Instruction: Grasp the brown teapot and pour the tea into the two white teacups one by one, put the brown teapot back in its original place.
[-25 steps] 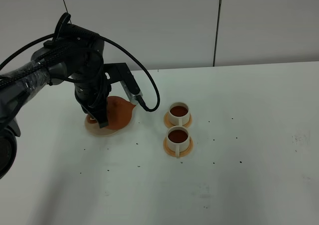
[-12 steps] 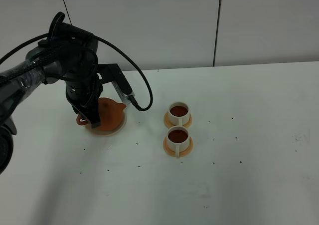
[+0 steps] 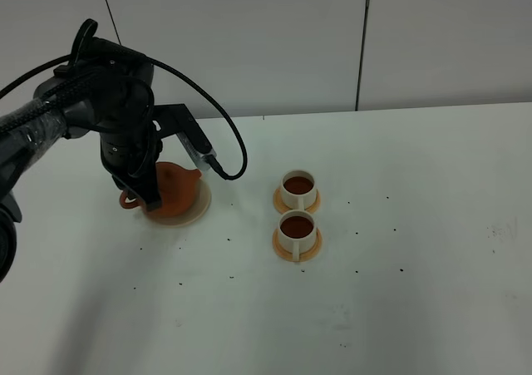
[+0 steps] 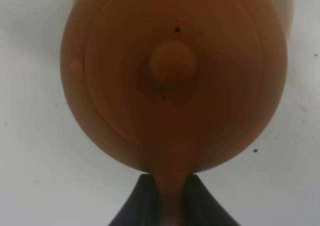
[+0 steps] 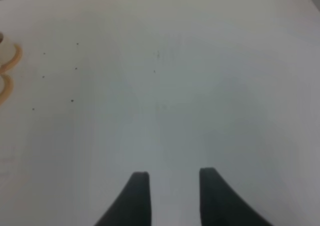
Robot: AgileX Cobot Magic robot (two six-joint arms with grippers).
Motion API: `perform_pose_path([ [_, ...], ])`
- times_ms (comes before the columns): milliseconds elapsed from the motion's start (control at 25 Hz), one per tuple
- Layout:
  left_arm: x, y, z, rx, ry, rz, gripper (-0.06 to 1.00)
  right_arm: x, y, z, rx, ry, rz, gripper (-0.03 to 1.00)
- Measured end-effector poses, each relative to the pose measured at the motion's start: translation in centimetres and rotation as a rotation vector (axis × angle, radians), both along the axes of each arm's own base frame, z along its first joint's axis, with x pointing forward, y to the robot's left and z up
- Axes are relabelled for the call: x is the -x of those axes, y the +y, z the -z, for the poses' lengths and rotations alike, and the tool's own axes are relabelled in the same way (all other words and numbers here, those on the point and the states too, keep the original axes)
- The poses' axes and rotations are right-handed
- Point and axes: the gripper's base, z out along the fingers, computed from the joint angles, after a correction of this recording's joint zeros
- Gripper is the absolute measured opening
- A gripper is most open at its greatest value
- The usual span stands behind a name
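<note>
Change: the brown teapot (image 3: 170,189) has moved left and now hangs just above the cream disc (image 3: 196,212) | left gripper (image 4: 170,206): still pinching its handle | cups (image 3: 298,189) full | next, I think: set it down and let go

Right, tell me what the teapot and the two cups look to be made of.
The brown teapot looks like unglazed terracotta clay: a matte orange-brown surface with no sharp highlights. The two white teacups look like glazed ceramic, smooth cream-white walls, though plastic can't be ruled out from this view.
</note>
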Motion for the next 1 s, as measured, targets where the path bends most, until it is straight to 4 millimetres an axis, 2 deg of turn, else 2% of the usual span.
perform_pose_path([
  [720, 0.01, -0.05, 0.01, 0.008, -0.003, -0.015, 0.17, 0.00, 0.00, 0.00, 0.000, 0.000, 0.000, 0.24],
  [1000, -0.07, -0.17, 0.96, 0.014, 0.019, -0.021, 0.17, 0.00, 0.00, 0.00, 0.000, 0.000, 0.000, 0.24],
])
